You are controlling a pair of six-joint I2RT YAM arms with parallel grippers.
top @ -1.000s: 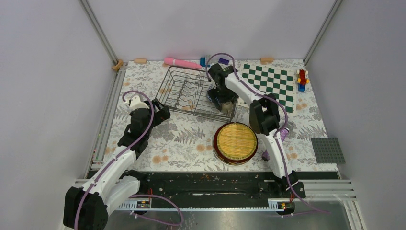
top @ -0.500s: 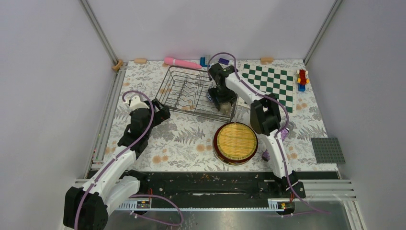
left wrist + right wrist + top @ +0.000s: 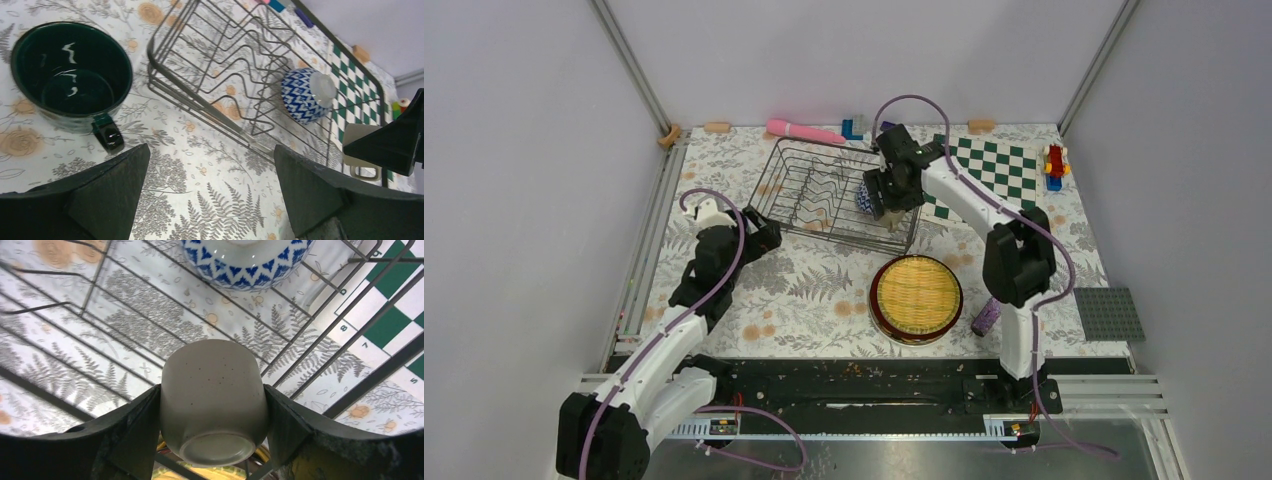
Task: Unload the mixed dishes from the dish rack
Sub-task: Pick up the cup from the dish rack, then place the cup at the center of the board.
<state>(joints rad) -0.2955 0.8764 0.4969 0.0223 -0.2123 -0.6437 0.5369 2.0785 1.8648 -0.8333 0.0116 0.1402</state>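
Nearest the arm bases, a stack of plates [image 3: 916, 297] topped by the yellow woven-look one sits on the floral surface [image 3: 814, 290]. A purple cylinder [image 3: 986, 318] lies near it on the right.

A little farther out on the left, the left claw [image 3: 211, 155] hovers with its fingers spread wide and nothing between them. Ahead of it the dark green mug [image 3: 72, 75] stands upright on the surface, just outside a corner of the dish rack [image 3: 824, 190] and not touching it.

Over the rack's right end, the right claw [image 3: 211, 387] is closed on the small pale olive cup [image 3: 212, 410], pinching its rounded sides, with its foot ring facing the wrist camera. The cup hangs clear above the rack's floor wires, close to the end wall. Just beyond it the blue-patterned bowl [image 3: 247, 260] lies tipped on its side inside the rack. The green-and-white chessboard [image 3: 989, 170] lies past the rack's right end.

The main risks, as I judge them:
- **Snagging:** if the cup travels sideways before it clears the rim, it could catch the end wall wire and drag the light rack or twist in the grip.
- **Slipping:** the glazed, curved sides give the pads little purchase, so a sharp swing could let the cup drop onto the plates.
- **Bumping the bowl:** a drift toward the far side could knock the bowl and set it rolling.
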